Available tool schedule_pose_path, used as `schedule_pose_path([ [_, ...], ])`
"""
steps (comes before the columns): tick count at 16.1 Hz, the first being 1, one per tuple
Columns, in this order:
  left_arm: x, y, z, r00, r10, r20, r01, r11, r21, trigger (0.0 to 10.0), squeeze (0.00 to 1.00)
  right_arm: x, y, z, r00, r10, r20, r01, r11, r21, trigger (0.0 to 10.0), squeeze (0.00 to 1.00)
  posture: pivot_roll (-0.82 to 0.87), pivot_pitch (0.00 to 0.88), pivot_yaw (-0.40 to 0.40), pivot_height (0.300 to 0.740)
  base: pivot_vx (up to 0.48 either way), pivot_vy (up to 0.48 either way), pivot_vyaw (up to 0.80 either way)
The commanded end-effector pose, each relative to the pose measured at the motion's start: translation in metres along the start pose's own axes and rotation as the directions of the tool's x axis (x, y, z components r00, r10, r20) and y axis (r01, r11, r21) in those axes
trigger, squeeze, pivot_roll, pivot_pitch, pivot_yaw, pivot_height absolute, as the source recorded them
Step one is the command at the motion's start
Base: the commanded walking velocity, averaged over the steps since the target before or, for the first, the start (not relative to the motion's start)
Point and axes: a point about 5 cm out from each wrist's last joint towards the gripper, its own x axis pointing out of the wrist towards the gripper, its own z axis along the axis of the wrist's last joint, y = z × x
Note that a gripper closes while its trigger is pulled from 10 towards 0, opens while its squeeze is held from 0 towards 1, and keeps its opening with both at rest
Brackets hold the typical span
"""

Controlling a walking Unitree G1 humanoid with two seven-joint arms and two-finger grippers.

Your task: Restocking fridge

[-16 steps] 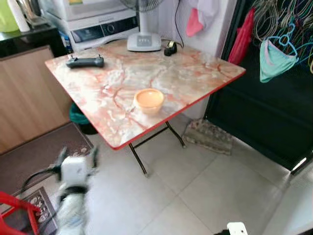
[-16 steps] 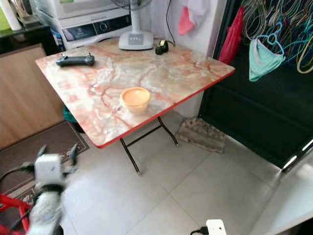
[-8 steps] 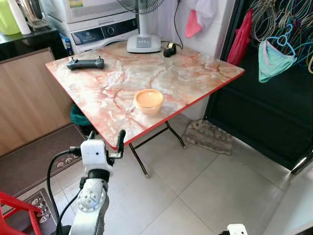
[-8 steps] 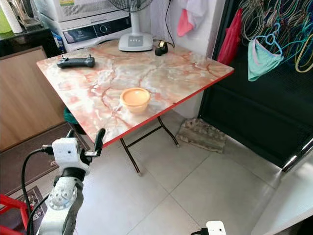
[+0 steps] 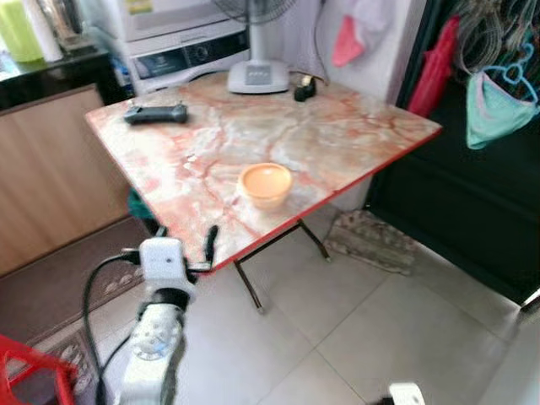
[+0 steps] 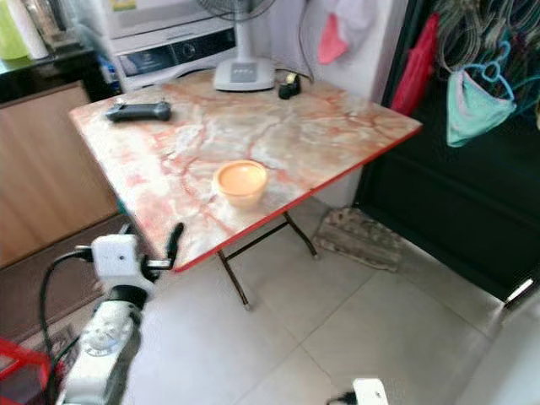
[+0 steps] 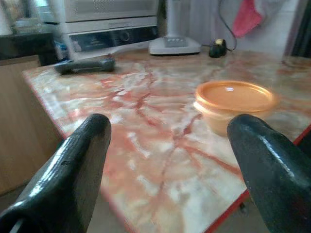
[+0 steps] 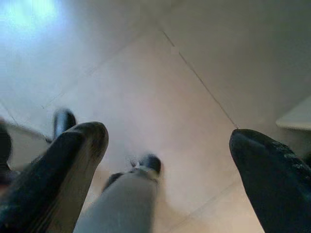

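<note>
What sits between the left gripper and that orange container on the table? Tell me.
Nothing visible does. The left gripper, fingers open, is raised at the near edge of the table, and bare marbled tabletop runs from it to the orange container. The black remote and the fan base lie farther back, off that line.

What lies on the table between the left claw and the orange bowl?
Only bare marble tabletop lies between the left claw and the bowl, as the left wrist view shows.
</note>
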Motion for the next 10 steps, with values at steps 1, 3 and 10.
schedule_pose_path([
  [1,0.0028,-0.0071,0.0038,1.000,-0.019,0.007,0.019,1.000,-0.014,10.0,0.00,-0.0027,-0.0060,-0.0104,0.999,-0.018,-0.028,0.018,1.000,0.017,10.0,0.00,0.05,0.000,0.016,0.740,0.341,0.000,0.00],
  [3,0.0031,-0.0068,0.0046,1.000,-0.016,0.007,0.016,1.000,-0.012,10.0,0.00,-0.0026,-0.0059,-0.0101,0.999,-0.018,-0.028,0.019,1.000,0.016,10.0,0.00,0.05,0.000,0.016,0.740,0.336,0.000,0.00],
  [10,0.0076,-0.0084,0.0093,1.000,-0.004,0.018,0.004,1.000,-0.012,10.0,0.00,-0.0023,-0.0062,-0.0075,1.000,-0.016,-0.022,0.016,1.000,0.017,10.0,0.00,0.06,0.000,0.013,0.740,0.337,0.000,0.00],
])
